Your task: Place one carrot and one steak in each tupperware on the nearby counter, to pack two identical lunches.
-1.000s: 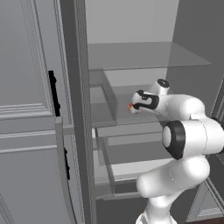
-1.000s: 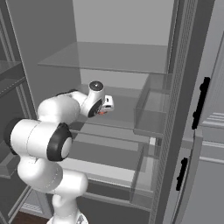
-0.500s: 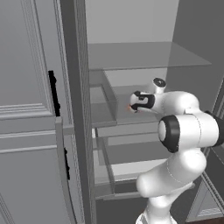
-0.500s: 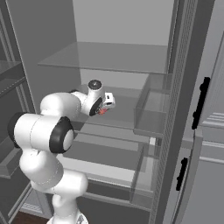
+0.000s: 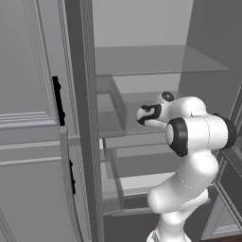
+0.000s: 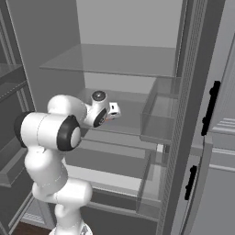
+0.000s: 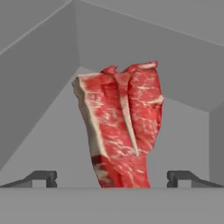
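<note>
Reaching into the open grey fridge, the white arm bends forward at mid height and ends over a glass shelf. Its claw stands wide apart, the two dark fingertips well out to either side in the hand view, and nothing is clamped between them. A steak, red with pale marbling and a pale strip running down its middle, lies on the grey shelf floor straight ahead of the claw, centred between the fingertips, its near end running down to the bottom of that view; whether the fingertips touch it cannot be told. From the left base view a small red patch of the steak shows just at the claw's tip, and from the right base view the same red peeks out beside the hand. A clear door bin sits to the right of the hand, and black handles run down the grey doors.
</note>
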You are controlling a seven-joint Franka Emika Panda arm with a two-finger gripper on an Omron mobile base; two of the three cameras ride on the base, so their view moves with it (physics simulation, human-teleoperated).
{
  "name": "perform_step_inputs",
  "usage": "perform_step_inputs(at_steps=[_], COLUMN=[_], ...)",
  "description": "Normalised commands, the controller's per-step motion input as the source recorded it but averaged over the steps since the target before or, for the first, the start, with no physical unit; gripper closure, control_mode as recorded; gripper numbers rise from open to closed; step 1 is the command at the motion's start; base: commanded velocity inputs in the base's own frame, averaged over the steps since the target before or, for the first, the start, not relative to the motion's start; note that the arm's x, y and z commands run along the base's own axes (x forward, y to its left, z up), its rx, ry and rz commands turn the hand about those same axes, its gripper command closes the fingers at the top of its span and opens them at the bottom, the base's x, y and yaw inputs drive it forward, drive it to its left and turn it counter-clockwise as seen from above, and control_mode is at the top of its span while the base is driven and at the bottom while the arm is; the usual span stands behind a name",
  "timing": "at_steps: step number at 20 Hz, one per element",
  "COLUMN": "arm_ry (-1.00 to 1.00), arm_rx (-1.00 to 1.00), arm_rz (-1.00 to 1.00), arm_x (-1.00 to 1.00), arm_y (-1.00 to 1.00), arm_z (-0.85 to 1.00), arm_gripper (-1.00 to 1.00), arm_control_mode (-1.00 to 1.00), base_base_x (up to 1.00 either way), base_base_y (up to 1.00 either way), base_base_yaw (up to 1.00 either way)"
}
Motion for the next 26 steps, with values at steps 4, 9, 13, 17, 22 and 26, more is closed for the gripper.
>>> perform_step_inputs(at_steps=[4,9,13,17,22,26], arm_ry=[0.0,-0.01,-0.02,-0.01,-0.2,-0.18], arm_rx=[-0.01,-0.05,-0.09,-0.09,0.0,0.0], arm_rz=[0.01,0.0,0.01,0.05,0.01,0.04], arm_x=[0.61,0.42,0.36,0.23,-0.63,-0.86], arm_y=[0.0,0.0,0.05,0.52,0.04,-0.31], arm_z=[-0.13,0.0,-0.08,-0.56,-1.0,-0.83], arm_gripper=[-1.0,-1.0,-1.0,1.0,1.0,1.0], arm_control_mode=[-1.0,-1.0,-1.0,-1.0,-1.0,-1.0], base_base_x=[0.0,0.0,0.0,0.0,0.0,0.0], base_base_y=[0.0,0.0,0.0,0.0,0.0,0.0], base_base_yaw=[0.0,0.0,0.0,0.0,0.0,0.0])
